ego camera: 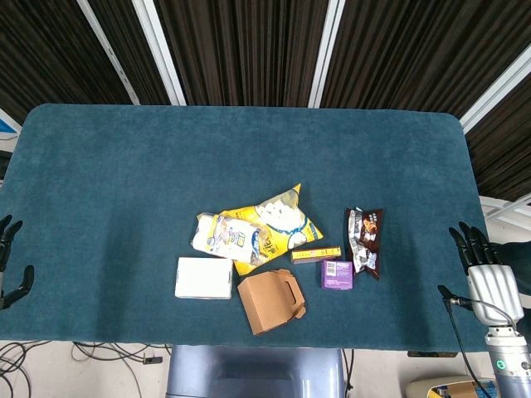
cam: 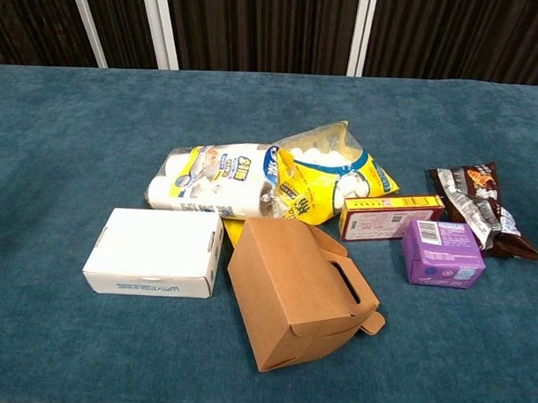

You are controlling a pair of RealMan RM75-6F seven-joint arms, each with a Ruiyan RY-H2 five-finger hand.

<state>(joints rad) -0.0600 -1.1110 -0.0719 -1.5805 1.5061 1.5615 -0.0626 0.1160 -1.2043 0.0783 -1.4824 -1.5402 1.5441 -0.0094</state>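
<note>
While the chest view shows only the goods, the head view alone takes in both hands at the table's [ego camera: 99, 166] side edges. Right hand [ego camera: 481, 265] rests fingers spread, holding nothing, well apart from the brown snack packet [ego camera: 365, 240] — the thing nearest it. Left hand [ego camera: 10, 261] lies open and empty too, far from the white box [ego camera: 203, 278] — beside it the brown carton [cam: 297, 291]
</note>
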